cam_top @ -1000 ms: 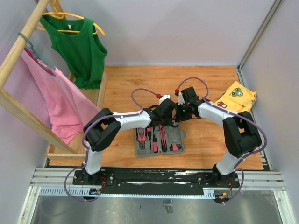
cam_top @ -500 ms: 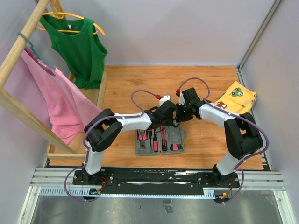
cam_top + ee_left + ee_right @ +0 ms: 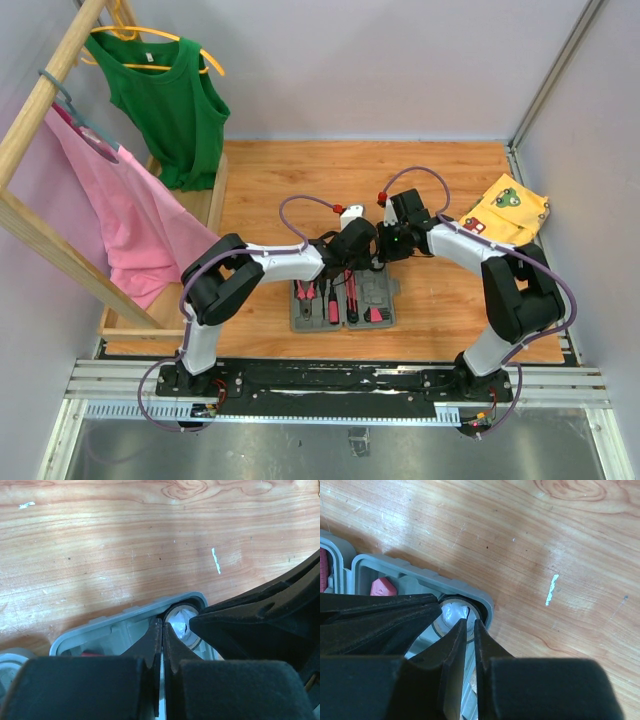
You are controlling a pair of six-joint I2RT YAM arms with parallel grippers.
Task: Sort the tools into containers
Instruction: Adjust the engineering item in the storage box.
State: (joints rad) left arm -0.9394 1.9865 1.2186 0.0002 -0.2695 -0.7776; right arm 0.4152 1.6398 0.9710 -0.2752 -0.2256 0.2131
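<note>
The open case (image 3: 380, 292) lay on the wooden surface (image 3: 125, 545), with pink-handled tools (image 3: 329, 306) in its slots. Both claws met over its far right corner, where the disc (image 3: 181, 621) sat in a round recess. The left claw (image 3: 161, 624) was shut tight beside the disc. The right claw (image 3: 470, 622) showed only a slit — gripping or not, I could not tell.

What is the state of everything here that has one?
tool case, open, flat on table.
round disc, seated in a case corner.
left gripper, shut, tips at disc.
right gripper, nearly closed at disc; grip unclear.
pink-handled tools, lying in case.
green tank top, hanging.
yellow cloth, lying on table.
</note>
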